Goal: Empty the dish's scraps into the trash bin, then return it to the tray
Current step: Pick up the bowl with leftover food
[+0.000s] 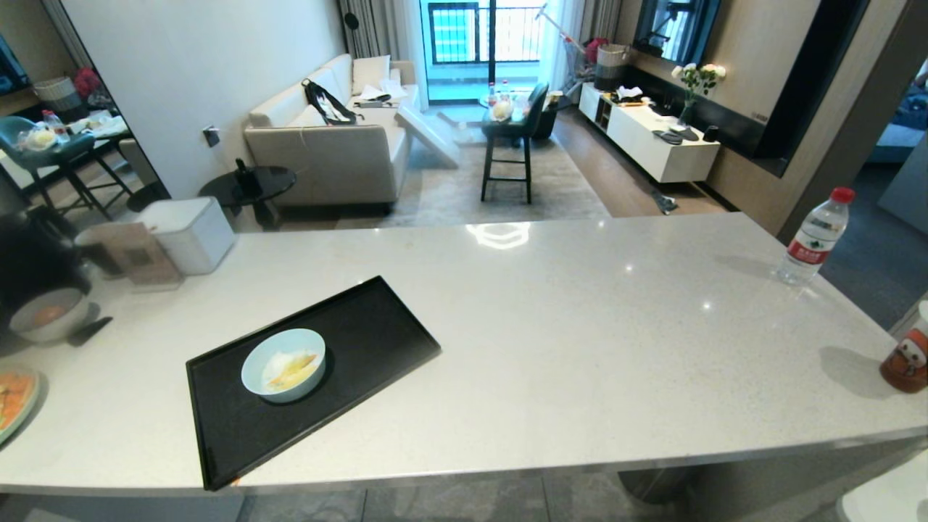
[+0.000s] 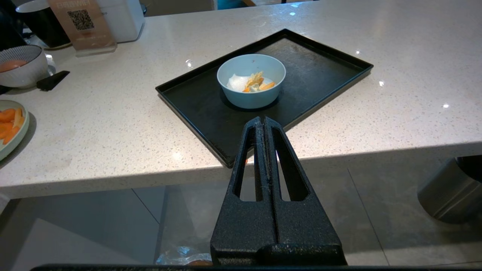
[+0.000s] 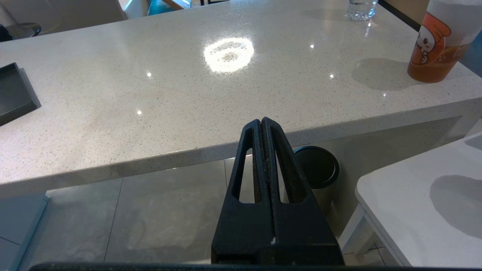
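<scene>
Left gripper (image 2: pixel 263 119): held above the level of the counter edge, in front of it, pointing toward the tray; fingers (image 2: pixel 251 150) pressed together with nothing between them. Not seen in the head view.

Right gripper (image 3: pixel 261 120): same raised pose before the counter edge, further along to the robot's right, aimed over bare countertop; fingers (image 3: pixel 250 150) likewise closed and empty. Also outside the head view.

Tray (image 1: pixel 377 312): matte black, rectangular, lying at an angle on the pale speckled counter (image 1: pixel 580 319), one corner reaching the near edge.

Dish (image 1: pixel 283 364): pale-blue bowl, upright, standing inside the tray toward its near-left half, touched by neither gripper.

Scraps (image 2: pixel 256 81): yellow, white and orange pieces in the bottom of the dish.

Trash bin (image 2: pixel 184 258): only a bit of crinkled clear plastic shows, on the floor below the left gripper (the rest is hidden behind the gripper body).

Other items: greyish-white bowl (image 1: pixel 49 314) at the far left of the counter; pale-green plate (image 1: pixel 16 400) with orange pieces at the left edge; white box (image 1: pixel 190 233) and a card stand (image 1: pixel 136 255) behind; water bottle (image 1: pixel 813 238) and printed cup (image 1: pixel 906 357) at the right; dark steel cylinder (image 3: pixel 318 169) on the floor under the counter.
</scene>
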`<state>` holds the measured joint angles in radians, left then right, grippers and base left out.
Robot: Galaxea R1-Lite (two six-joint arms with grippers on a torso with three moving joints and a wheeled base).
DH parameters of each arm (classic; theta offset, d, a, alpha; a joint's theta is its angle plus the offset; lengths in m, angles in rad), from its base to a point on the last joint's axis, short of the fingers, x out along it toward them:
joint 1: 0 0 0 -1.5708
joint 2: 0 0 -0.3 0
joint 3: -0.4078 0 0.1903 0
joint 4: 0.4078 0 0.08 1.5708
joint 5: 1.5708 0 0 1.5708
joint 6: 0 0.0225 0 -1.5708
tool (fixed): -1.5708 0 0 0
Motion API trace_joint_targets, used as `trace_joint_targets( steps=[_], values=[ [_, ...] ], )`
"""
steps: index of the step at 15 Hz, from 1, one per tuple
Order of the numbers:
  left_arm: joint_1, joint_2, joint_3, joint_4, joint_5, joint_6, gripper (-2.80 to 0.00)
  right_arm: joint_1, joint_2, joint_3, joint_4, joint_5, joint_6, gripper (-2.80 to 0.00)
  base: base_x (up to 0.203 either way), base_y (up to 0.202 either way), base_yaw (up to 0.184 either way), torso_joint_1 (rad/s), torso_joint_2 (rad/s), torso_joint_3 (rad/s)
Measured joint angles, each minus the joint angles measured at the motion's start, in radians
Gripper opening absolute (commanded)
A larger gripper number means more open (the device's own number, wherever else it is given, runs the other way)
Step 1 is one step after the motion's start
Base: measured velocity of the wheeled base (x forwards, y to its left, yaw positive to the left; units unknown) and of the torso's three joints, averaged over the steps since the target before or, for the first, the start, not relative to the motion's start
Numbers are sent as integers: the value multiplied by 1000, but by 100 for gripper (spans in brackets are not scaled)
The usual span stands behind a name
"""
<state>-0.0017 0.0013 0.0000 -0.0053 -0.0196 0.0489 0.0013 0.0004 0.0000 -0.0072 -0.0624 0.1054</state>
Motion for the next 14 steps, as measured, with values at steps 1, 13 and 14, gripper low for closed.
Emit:
trace_joint_targets(
  steps=[1,13,14],
  values=[
    [0,0,0,0,0,0,-280,0,0,0,0,0,0,-280,0,0,0,0,0,0],
    [0,0,0,0,1,-22,-280,0,0,0,0,0,0,-280,0,0,0,0,0,0],
    [0,0,0,0,1,-27,-280,0,0,0,0,0,0,-280,0,0,0,0,0,0]
  ],
)
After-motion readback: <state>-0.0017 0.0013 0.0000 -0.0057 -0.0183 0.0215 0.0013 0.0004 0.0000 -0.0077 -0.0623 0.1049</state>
